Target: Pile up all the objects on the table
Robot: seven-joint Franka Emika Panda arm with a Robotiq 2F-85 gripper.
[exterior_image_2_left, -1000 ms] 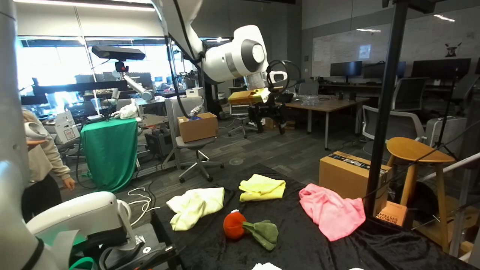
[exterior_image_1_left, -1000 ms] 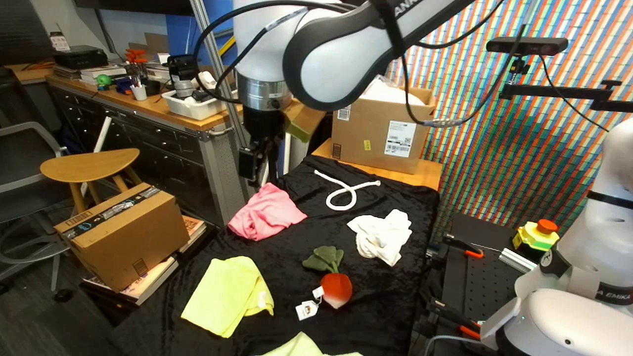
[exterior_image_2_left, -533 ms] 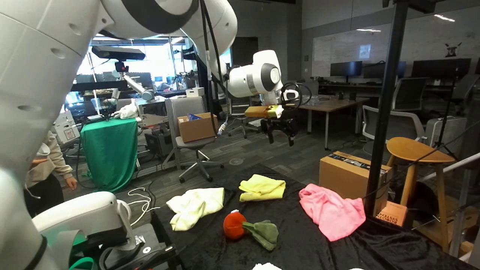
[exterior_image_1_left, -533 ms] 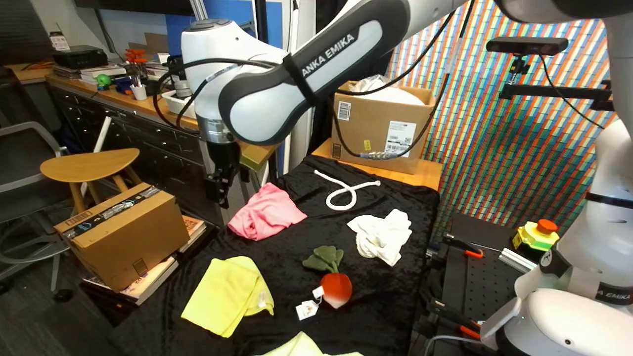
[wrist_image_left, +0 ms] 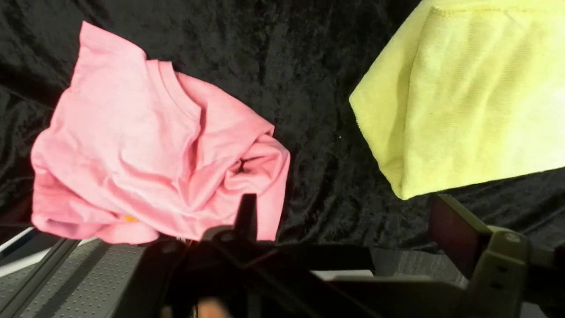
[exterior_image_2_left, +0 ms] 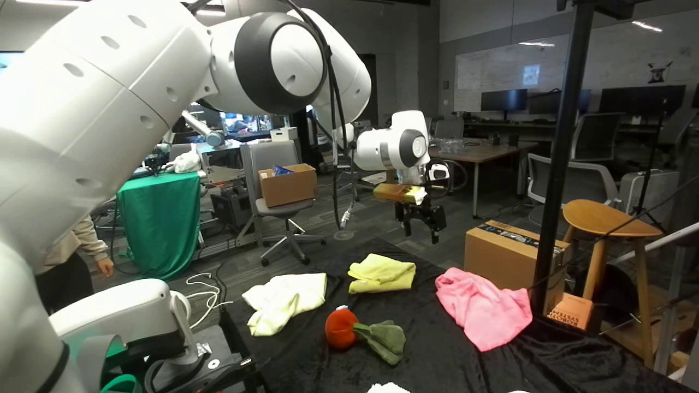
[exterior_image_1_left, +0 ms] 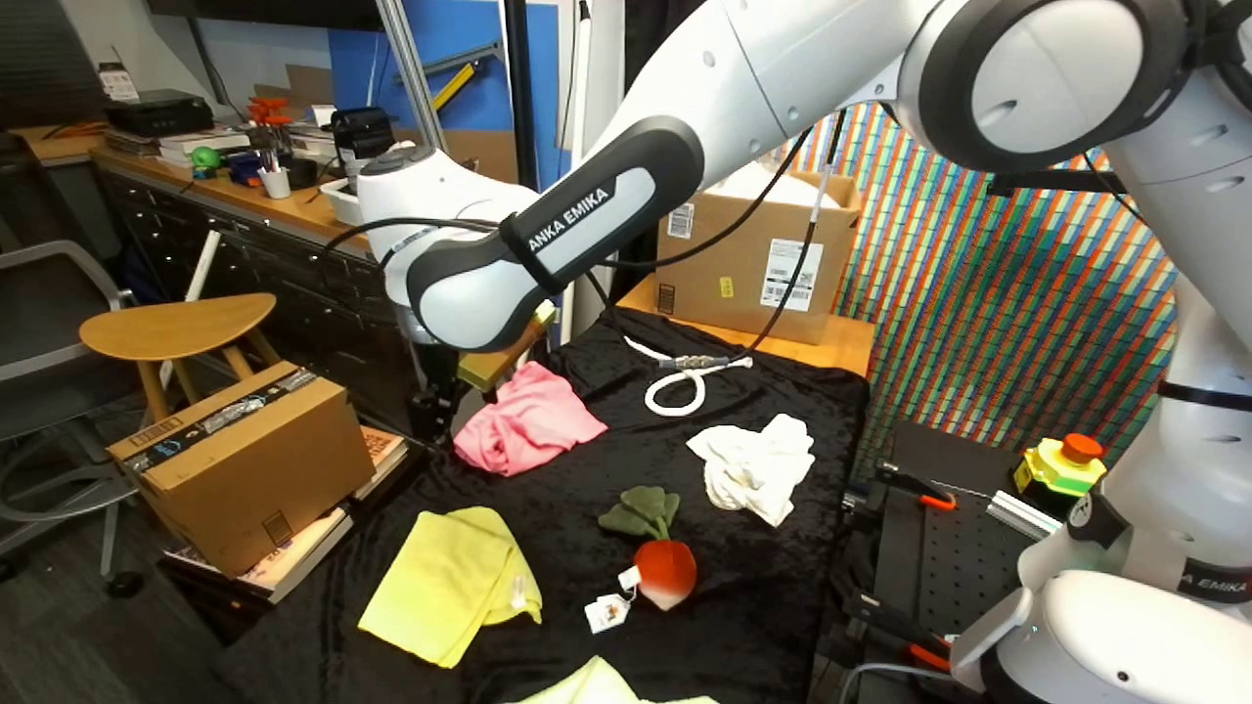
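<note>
Pink cloth (wrist_image_left: 123, 145) all crumpled on the black counter (exterior_image_2_left: 437, 355), yellow cloth (wrist_image_left: 476, 101) folded nearby, gripper (exterior_image_2_left: 421, 233) spread wide. White lump (exterior_image_2_left: 386, 388) is cut off in an exterior view, can't really tell what.

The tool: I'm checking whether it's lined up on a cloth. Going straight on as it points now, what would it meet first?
Probably the black velvety tabletop, between the pink cloth and the folded yellow cloth. One side of the open tool may catch the pink cloth; depth is unclear.
</note>
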